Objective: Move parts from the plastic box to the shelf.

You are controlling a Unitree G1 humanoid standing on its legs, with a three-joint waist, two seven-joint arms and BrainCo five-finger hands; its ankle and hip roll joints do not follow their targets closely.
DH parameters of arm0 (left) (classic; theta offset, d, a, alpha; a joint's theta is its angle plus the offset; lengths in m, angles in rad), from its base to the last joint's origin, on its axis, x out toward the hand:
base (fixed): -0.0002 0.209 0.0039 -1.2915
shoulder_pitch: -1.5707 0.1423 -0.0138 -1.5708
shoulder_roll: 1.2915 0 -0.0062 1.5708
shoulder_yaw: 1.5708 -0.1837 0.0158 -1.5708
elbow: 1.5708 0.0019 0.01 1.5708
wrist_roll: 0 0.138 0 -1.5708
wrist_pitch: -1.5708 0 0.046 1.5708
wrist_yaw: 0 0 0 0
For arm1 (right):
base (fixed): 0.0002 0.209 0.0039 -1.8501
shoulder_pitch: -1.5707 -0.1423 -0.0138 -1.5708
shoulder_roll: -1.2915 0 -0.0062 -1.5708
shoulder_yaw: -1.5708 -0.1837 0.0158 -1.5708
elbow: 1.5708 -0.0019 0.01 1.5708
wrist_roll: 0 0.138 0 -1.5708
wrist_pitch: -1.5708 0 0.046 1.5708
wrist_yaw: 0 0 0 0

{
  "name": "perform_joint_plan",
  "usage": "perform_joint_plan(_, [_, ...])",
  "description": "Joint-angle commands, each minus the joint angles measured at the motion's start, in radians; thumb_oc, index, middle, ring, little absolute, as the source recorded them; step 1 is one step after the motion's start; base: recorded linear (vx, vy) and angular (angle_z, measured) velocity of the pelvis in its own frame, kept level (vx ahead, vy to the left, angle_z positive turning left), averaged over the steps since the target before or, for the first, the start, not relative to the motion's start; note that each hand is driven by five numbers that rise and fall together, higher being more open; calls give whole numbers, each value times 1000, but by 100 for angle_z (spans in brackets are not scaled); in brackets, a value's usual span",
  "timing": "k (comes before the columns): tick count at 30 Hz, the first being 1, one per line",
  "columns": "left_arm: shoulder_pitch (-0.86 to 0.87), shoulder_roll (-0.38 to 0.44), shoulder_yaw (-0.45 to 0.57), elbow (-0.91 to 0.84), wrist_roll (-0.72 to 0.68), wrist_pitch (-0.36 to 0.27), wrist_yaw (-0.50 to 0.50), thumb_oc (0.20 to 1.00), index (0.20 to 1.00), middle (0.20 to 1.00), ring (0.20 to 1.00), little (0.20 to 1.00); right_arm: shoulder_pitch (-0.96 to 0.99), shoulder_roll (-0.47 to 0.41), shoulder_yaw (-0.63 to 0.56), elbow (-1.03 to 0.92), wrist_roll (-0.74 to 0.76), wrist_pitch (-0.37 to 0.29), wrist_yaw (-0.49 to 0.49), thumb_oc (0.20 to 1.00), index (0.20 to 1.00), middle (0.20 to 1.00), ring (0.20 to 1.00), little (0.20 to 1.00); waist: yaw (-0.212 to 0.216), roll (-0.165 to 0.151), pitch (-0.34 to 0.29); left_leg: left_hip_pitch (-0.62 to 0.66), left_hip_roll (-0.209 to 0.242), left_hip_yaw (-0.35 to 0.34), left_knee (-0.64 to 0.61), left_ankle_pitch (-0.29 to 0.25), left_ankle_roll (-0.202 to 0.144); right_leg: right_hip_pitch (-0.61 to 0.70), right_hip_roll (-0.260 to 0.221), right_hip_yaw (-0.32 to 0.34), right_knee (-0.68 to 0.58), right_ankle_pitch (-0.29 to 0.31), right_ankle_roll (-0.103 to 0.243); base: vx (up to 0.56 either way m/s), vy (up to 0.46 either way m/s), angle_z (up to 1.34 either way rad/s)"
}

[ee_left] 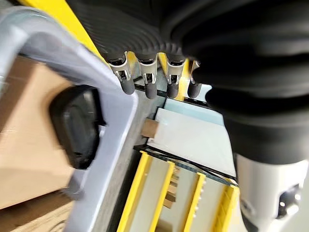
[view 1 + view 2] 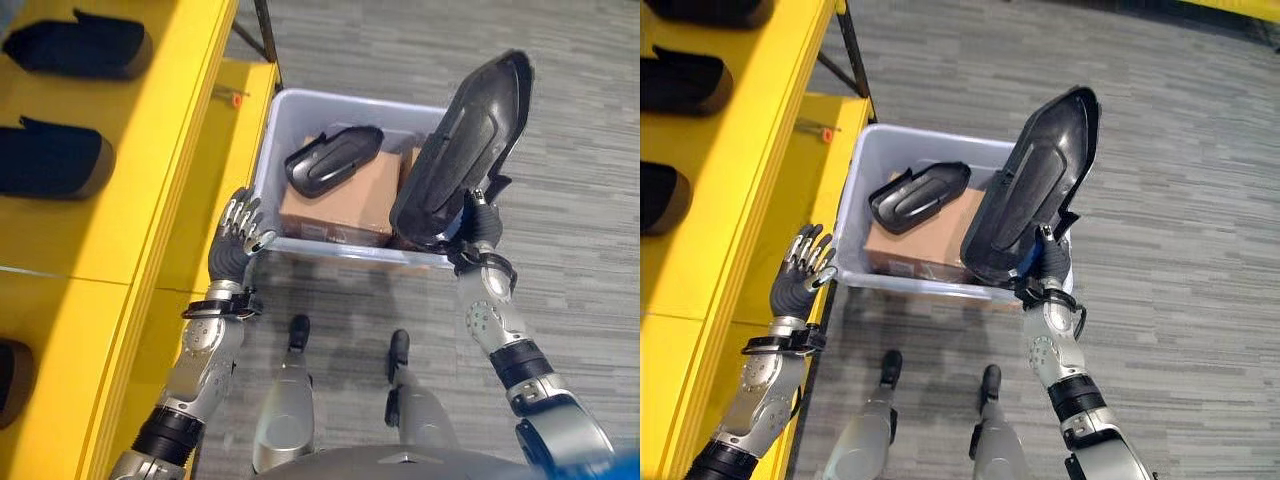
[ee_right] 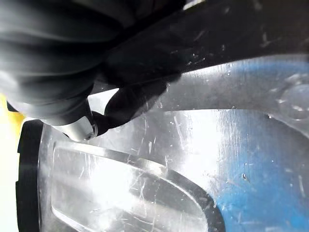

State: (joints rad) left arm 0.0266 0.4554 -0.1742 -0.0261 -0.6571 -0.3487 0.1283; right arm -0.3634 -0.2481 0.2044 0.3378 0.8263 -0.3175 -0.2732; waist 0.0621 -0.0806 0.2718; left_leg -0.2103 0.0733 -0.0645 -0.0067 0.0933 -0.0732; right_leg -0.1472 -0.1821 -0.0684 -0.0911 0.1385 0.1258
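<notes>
A robot looks down at a pale grey plastic box standing on a grey wood-patterned floor, just beside a yellow shelf on its left. The right hand is raised above the near right corner of the box and its fingers are curled around the lower end of a large black moulded plastic part, gripping it; the part is held upright and tilted, its upper end lifted well above the box rim. A second, smaller black part lies inside the box on top of a brown cardboard carton. The left hand hovers beside the near left corner of the box, between the box and the shelf, with its fingers straight and relaxed, holding nothing; in the left wrist view the fingertips sit close to the box wall. Four more dark parts rest in a row on the shelf, well apart from the box.
</notes>
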Motion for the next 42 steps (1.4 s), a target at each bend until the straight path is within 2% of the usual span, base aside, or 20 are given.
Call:
perform_joint_plan(1, [9, 30, 28, -34, 9, -19, -37, 1000, 1000, 1000, 1000, 1000, -27, -36, -31, -67, -51, -55, 72, 200, 200, 200, 200, 200, -3, -3, -59, 15, 80, -1, 41, -85, -5, 47, -87, -17, 100, -92, 62, 38, -41, -9])
perform_joint_plan(5, [24, 36, 61, -24, 27, -16, -43, 1000, 1000, 1000, 1000, 1000, 5, -28, -5, -120, -54, -40, 114, 200, 200, 200, 200, 200, -12, 6, -87, 66, 101, -17, 68, -104, -10, 69, -59, -7, 221, -193, 45, 40, -87, 0])
perform_joint_plan(7, [23, 33, 77, -11, 31, -17, -41, 1000, 1000, 1000, 1000, 1000, 4, -23, 6, -125, -52, -43, 127, 200, 200, 200, 200, 200, -8, 10, -95, 79, 116, -42, 90, -104, -18, 79, -35, -1, 279, -244, 24, 0, -169, 10])
perform_joint_plan(12, [70, -13, 115, 8, 18, -14, -28, 1000, 1000, 1000, 1000, 1000, -57, -11, 76, -120, -36, -33, 146, 200, 200, 200, 200, 200, 19, 18, -111, 100, 183, -87, 88, -59, -37, 86, 45, -25, 366, -326, -37, -44, -264, 28])
perform_joint_plan(13, [94, -34, 121, 13, 0, -9, -27, 1000, 1000, 1000, 1000, 1000, -109, -15, 105, -108, -25, -32, 148, 200, 200, 200, 200, 200, 37, 26, -107, 87, 204, -103, 71, -9, -46, 79, 74, -45, 374, -338, -59, -149, -337, 10])
perform_joint_plan(16, [119, -61, 120, 18, -30, -6, -31, 1000, 1000, 1000, 1000, 1000, -155, -37, 117, -112, -25, -36, 142, 200, 200, 200, 200, 200, 57, 56, -90, 45, 220, -126, 14, 100, -59, 58, 94, -98, 380, -350, -80, -174, -208, 32])
perform_joint_plan(18, [128, -69, 119, 45, -33, -1, -38, 1000, 1000, 1000, 1000, 1000, -150, -62, 107, -136, -34, -40, 139, 200, 200, 200, 200, 200, 59, 77, -72, 7, 208, -74, -31, 175, -60, 58, 83, -157, 391, -368, -95, -155, -101, 103])
perform_joint_plan(19, [110, -72, 115, 65, -25, 3, -35, 1000, 1000, 1000, 1000, 1000, -131, -73, 99, -157, -52, -45, 132, 200, 200, 200, 200, 200, 59, 85, -58, -41, 192, -2, -24, 210, -64, 70, 57, -210, 379, -362, -102, -118, -54, 132])
perform_joint_plan(20, [110, -72, 115, 66, -25, 3, -35, 1000, 1000, 1000, 1000, 1000, -131, -73, 99, -158, -52, -45, 132, 200, 200, 200, 200, 200, 58, 85, -57, -41, 191, -3, -23, 210, -64, 71, 56, -212, 379, -362, -101, -123, -82, 166])
perform_joint_plan(21, [112, -71, 117, 61, -23, 2, -41, 1000, 1000, 1000, 1000, 1000, -136, -77, 102, -157, -53, -44, 135, 200, 200, 200, 200, 200, 67, 84, -54, -36, 182, -34, -6, 200, -68, 75, 49, -214, 365, -348, -99, -122, -62, 172])
perform_joint_plan(22, [116, -79, 120, 47, -19, -3, -45, 1000, 1000, 1000, 1000, 1000, -132, -80, 94, -164, -57, -46, 142, 200, 200, 200, 200, 200, 67, 76, -59, -15, 185, -44, 38, 165, -62, 77, 31, -229, 336, -321, -101, -181, -68, 128])
perform_joint_plan(24, [107, -91, 116, 34, -21, -3, -50, 1000, 1000, 1000, 1000, 1000, -98, -78, 89, -183, -57, -55, 144, 200, 200, 200, 200, 200, 48, 74, -70, 23, 209, 8, 103, 117, -47, 70, 4, -286, 334, -314, -107, -139, -19, 52])
perform_joint_plan(25, [108, -91, 116, 34, -21, -2, -50, 1000, 1000, 1000, 1000, 1000, -97, -78, 89, -184, -57, -55, 144, 200, 200, 200, 200, 200, 48, 74, -69, 23, 209, 8, 105, 115, -47, 71, 3, -287, 335, -315, -107, -2, 22, 81])
perform_joint_plan(26, [106, -101, 106, 35, -16, -1, -54, 1000, 1000, 1000, 1000, 1000, -69, -68, 96, -200, -49, -57, 145, 200, 200, 200, 200, 200, 26, 68, -82, 100, 243, 57, 138, 62, -49, 74, -9, -307, 348, -336, -109, 39, 19, 123])
perform_joint_plan(29, [101, -103, 105, 24, -11, 3, -54, 1000, 1000, 1000, 1000, 1000, -13, -65, 86, -243, -54, -49, 147, 200, 200, 200, 200, 200, 6, 72, -86, 148, 261, 85, 127, 39, -53, 69, -33, -345, 368, -331, -102, -8, 96, 65])
perform_joint_plan(33, [119, -105, 104, 14, 7, 13, -73, 1000, 1000, 1000, 1000, 1000, 79, -70, 44, -289, -52, -39, 155, 200, 200, 200, 200, 200, -15, 95, -117, 170, 214, 139, 24, -58, -49, 85, -101, -390, 361, -273, -51, 52, 212, 80])
perform_joint_plan(34, [120, -105, 104, 13, 7, 13, -73, 1000, 1000, 1000, 1000, 1000, 80, -69, 44, -289, -53, -39, 155, 200, 200, 200, 200, 200, -15, 95, -117, 170, 213, 139, 24, -59, -48, 87, -101, -389, 359, -271, -50, 66, 260, 61])
perform_joint_plan(36, [124, -90, 115, 1, 17, 11, -74, 1000, 1000, 1000, 1000, 1000, 90, -61, 34, -283, -51, -40, 156, 200, 200, 200, 200, 200, -8, 89, -119, 165, 187, 136, 43, -84, -39, 106, -130, -397, 332, -232, -28, 56, 210, 41])
perform_joint_plan(37, [136, -76, 132, -8, 45, 7, -73, 1000, 1000, 1000, 1000, 1000, 104, -55, 30, -287, -48, -36, 168, 200, 200, 200, 200, 200, -3, 80, -124, 162, 162, 137, 57, -109, -28, 124, -157, -403, 308, -197, -6, 67, 270, 39])
perform_joint_plan(42, [145, -76, 153, -14, 68, 5, -61, 1000, 1000, 1000, 1000, 1000, 124, -33, 23, -294, -47, -24, 172, 200, 200, 200, 200, 200, 11, 49, -142, 139, 86, 113, 70, -153, -3, 166, -217, -437, 224, -104, 47, 28, 225, 23])
